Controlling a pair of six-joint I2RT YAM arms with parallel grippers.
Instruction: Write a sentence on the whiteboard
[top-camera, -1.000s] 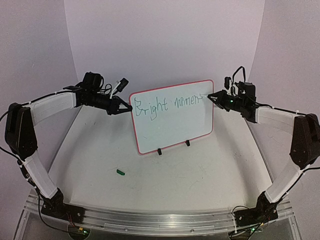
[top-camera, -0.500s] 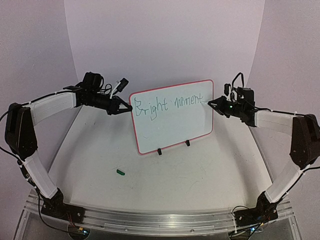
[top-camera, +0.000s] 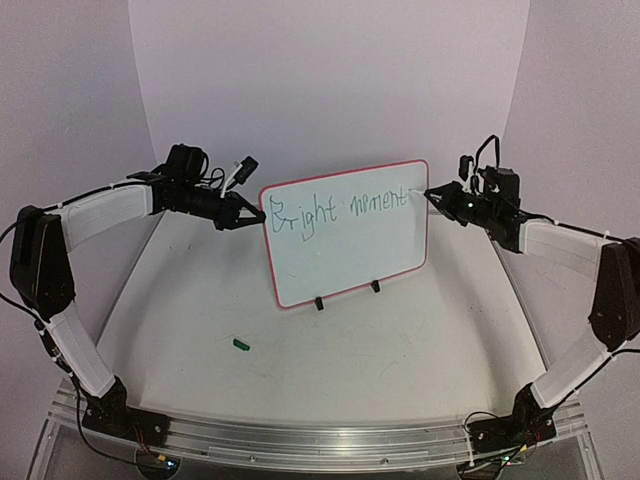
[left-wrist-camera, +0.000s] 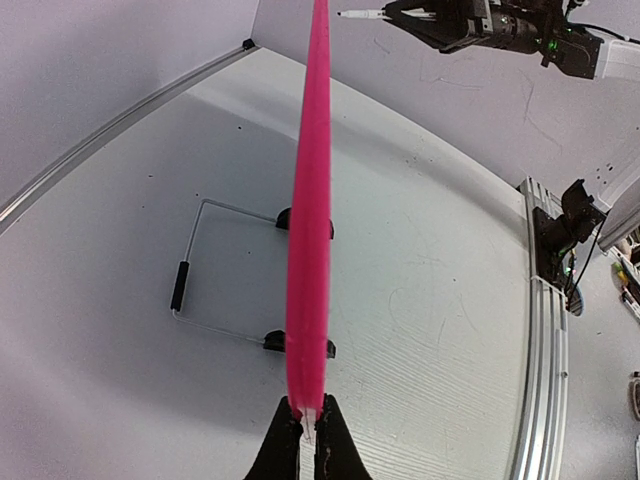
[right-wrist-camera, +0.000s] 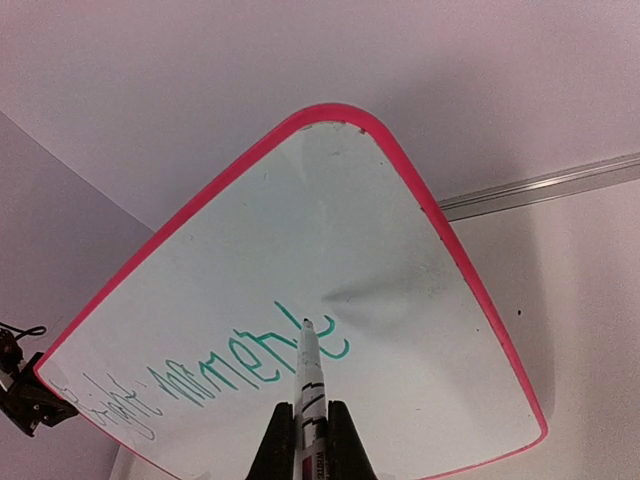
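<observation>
Left tool is clamped shut on the left rim of the whiteboard, which stands on its clip feet toward the far edge of the tabletop, about midway across. That looks like a bracing grip, so the board won't rock under the pen. Right tool is closed around a marker at the board's upper right corner. A small green piece lies nearer the front left.

Left wrist view: the jaws pinch the pink rim edge-on.

Right wrist view: the marker tip sits by the last letter of the green "Bright moment", though contact is hard to call.
</observation>
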